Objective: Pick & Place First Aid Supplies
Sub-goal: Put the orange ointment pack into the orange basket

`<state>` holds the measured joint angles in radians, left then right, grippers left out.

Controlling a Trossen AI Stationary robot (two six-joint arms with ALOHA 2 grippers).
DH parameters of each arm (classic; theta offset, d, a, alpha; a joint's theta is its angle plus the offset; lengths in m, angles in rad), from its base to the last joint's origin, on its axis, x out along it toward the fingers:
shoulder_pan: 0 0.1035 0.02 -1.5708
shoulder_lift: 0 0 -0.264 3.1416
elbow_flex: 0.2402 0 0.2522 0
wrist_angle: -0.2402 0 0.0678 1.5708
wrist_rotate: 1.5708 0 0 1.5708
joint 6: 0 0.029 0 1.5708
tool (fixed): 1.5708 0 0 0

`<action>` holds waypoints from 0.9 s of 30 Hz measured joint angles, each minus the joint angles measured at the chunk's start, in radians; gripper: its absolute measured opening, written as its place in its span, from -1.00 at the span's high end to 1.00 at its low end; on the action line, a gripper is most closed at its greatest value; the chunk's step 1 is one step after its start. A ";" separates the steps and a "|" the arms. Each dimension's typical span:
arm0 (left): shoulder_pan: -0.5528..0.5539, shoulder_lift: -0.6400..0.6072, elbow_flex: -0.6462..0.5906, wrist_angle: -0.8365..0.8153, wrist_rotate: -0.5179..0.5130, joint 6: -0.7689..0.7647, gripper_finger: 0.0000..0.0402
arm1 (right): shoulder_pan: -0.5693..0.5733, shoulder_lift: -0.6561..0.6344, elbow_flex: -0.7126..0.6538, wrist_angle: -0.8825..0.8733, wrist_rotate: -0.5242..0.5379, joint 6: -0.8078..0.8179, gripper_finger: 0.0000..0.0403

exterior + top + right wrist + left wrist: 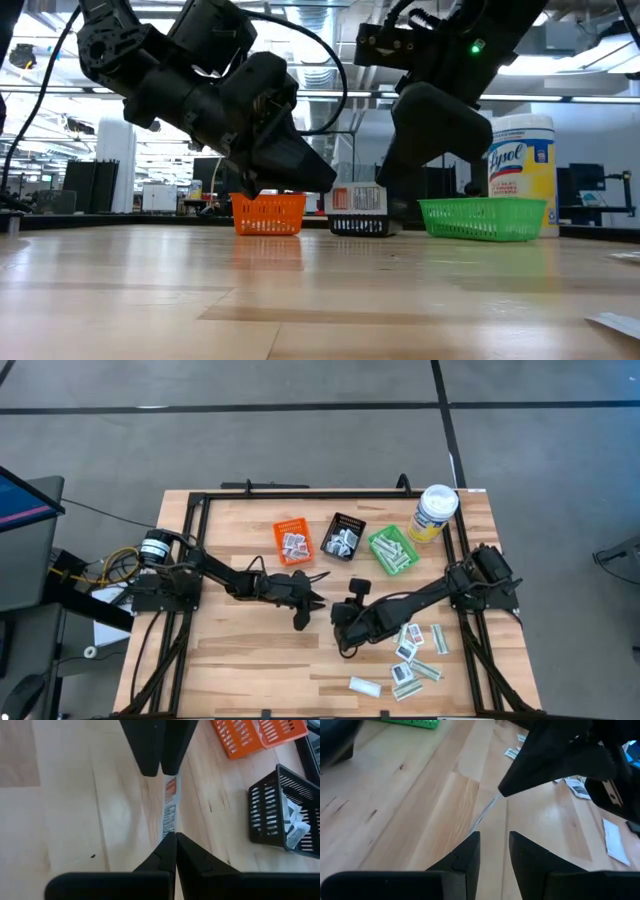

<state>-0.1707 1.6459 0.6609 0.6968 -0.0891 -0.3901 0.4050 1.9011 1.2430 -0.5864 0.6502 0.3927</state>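
Your right pincer [171, 840] is clamped on a white packet [170, 810], whose far end your left pincer [161, 770] touches, fingers slightly apart. Both arms reach low toward the table's [240, 650] middle, from nine and three o'clock

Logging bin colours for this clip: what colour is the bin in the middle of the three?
Black, a slotted bin holding white packets; clearest in the high view.

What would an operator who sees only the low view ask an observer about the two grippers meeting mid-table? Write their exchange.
Operator: Does the right gripper hold anything?
Observer: Yes. The right gripper is shut on one end of a packet, held edge-up above the table.
Operator: Where is the left gripper?
Observer: The left gripper is at the packet's other end, its fingers slightly apart.
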 joint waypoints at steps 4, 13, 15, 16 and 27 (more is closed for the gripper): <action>-0.003 0.000 0.000 0.000 0.000 0.000 0.48 | 0.000 0.000 0.000 -0.007 0.000 0.000 1.00; -0.005 0.000 0.000 0.000 0.014 0.039 0.48 | -0.009 0.000 0.000 -0.161 -0.079 0.132 1.00; -0.007 0.000 0.000 0.000 0.014 0.068 0.48 | -0.013 0.000 0.000 -0.148 -0.078 0.136 1.00; -0.007 0.000 0.000 0.000 0.015 0.076 0.48 | -0.015 0.000 0.000 -0.130 -0.079 0.132 1.00; -0.007 0.000 0.000 0.000 0.029 0.105 0.48 | -0.020 0.000 0.001 0.057 -0.084 0.045 1.00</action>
<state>-0.1780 1.6459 0.6609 0.6966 -0.0597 -0.2852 0.3853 1.9007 1.2438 -0.5294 0.5667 0.4374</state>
